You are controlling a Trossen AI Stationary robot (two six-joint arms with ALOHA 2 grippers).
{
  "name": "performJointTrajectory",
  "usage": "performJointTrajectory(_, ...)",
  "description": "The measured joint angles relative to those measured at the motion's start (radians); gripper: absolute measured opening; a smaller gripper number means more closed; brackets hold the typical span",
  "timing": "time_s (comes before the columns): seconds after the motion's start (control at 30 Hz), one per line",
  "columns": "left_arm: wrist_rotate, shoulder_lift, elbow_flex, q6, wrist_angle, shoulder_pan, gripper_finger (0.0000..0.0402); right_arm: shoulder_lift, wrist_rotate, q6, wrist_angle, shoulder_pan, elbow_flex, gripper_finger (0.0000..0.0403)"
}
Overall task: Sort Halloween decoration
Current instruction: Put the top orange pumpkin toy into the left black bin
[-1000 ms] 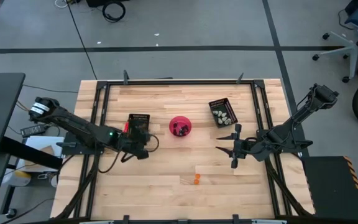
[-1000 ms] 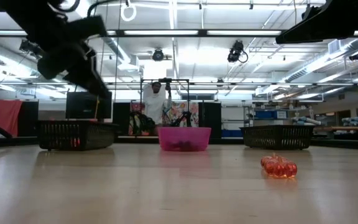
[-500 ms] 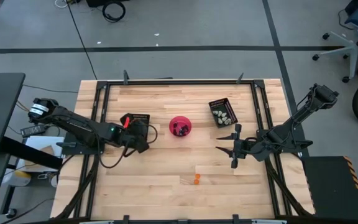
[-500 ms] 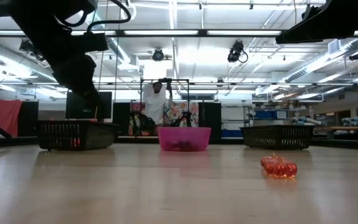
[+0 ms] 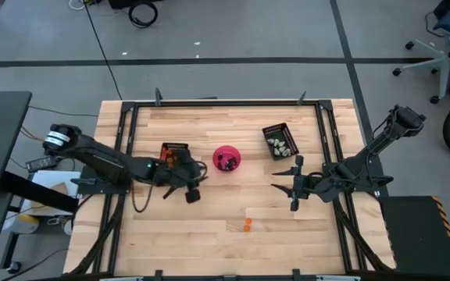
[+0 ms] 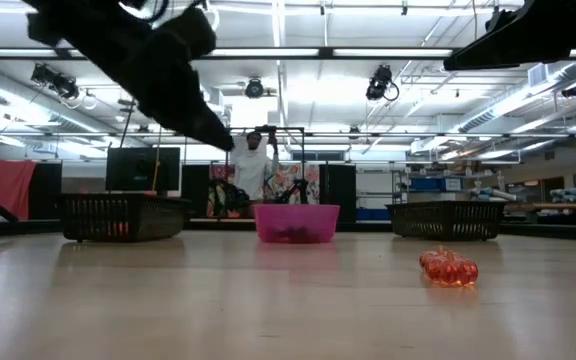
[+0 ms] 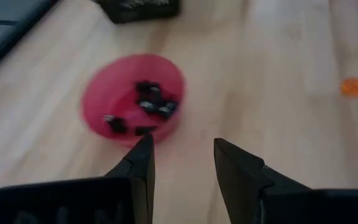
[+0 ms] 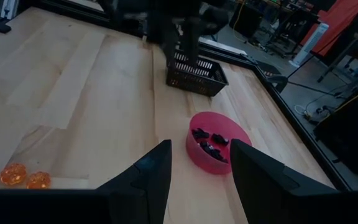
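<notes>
My left gripper [image 7: 182,155] hangs open and empty near the pink bowl [image 7: 132,99]; next I reach for the small orange pieces.

In the left wrist view the round pink plastic bowl [image 7: 133,99] and the small black trinkets [image 7: 151,106] in it are smeared, their shapes unreadable. The black rectangular mesh tray [image 7: 140,8] is cut off by the picture's edge. From the low view, the bowl's contents show only as dark smudges.
</notes>
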Motion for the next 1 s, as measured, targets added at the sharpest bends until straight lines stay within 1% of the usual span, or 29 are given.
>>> performJointTrajectory(0.1, 0.056, 0.092, -0.001, 0.036, 0.126, 0.0, 0.0121, 0.0, 0.0, 0.0, -0.001, 0.0, 0.0, 0.0167)
performJointTrajectory(0.3, 0.161, 0.284, -0.002, 0.093, 0.451, -0.008, 0.0121, 0.0, 0.0, 0.0, -0.004, 0.0, 0.0, 0.0167)
performJointTrajectory(0.47, 0.169, 0.431, -0.001, 0.125, 0.721, -0.03, 0.0121, 0.0, 0.0, 0.0, -0.006, 0.0, 0.0, 0.0167)
performJointTrajectory(0.57, 0.169, 0.503, 0.01, 0.122, 0.808, -0.041, 0.0127, 0.0, 0.0, 0.0, -0.004, 0.0, 0.0, 0.0167)
performJointTrajectory(0.63, 0.167, 0.545, 0.033, 0.119, 0.809, -0.05, 0.0137, 0.0, 0.0, 0.0, -0.003, 0.0, 0.0, 0.0167)
performJointTrajectory(0.73, 0.171, 0.617, 0.107, 0.13, 0.81, -0.071, 0.0159, 0.0, 0.001, 0.0, -0.002, 0.0, 0.0, 0.0167)
performJointTrajectory(0.83, 0.204, 0.684, 0.198, 0.149, 0.793, -0.088, 0.0181, 0.0, 0.0, 0.0, -0.003, 0.0, 0.0, 0.0167)
performJointTrajectory(1.0, 0.319, 0.77, 0.332, 0.157, 0.758, -0.09, 0.0206, 0.0, 0.0, 0.0, -0.003, 0.0, 0.0, 0.0167)
